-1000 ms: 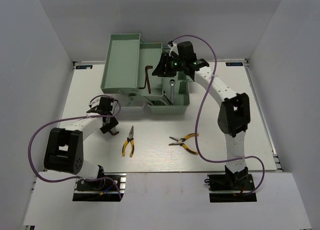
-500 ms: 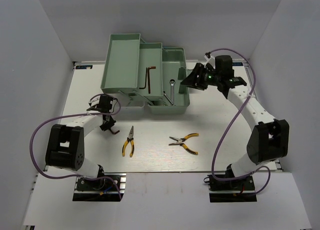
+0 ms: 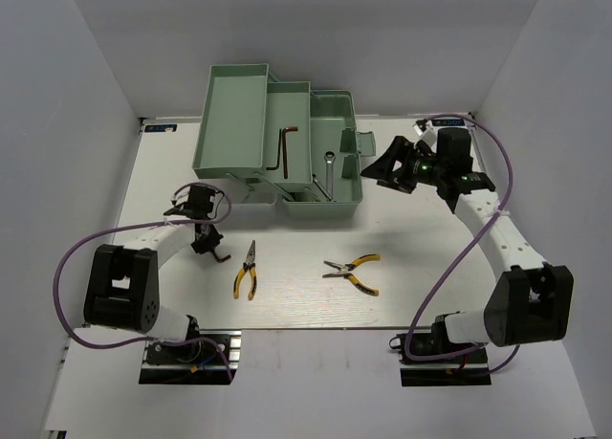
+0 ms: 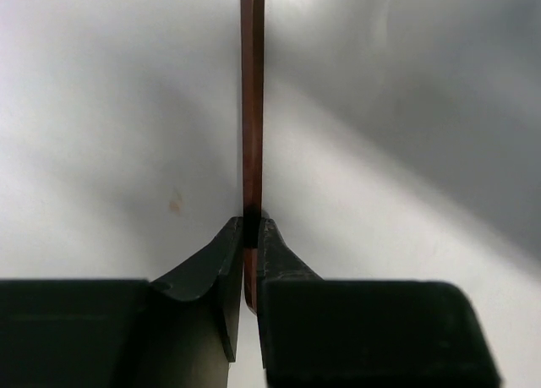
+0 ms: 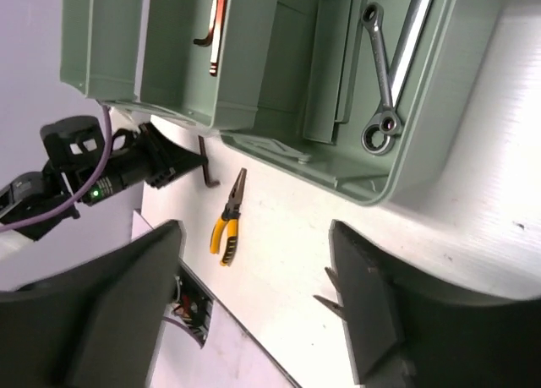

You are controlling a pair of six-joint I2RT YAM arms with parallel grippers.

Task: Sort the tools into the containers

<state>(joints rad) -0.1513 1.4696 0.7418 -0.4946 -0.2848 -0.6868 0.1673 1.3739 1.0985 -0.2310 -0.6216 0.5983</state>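
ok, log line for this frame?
left fingers: shut on hex key | right fingers: open, beside toolbox | toolbox: two wrenches, two more hex keys | table: two pliers

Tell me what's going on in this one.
The left gripper is shut on a thin hex key, down near the table in front of the toolbox. The right gripper hangs open to the toolbox's right, holding nothing. Two wrenches lie in the bottom compartment, and two other hex keys in the middle tray. The left-hand pliers and right-hand pliers lie unsorted on the table.
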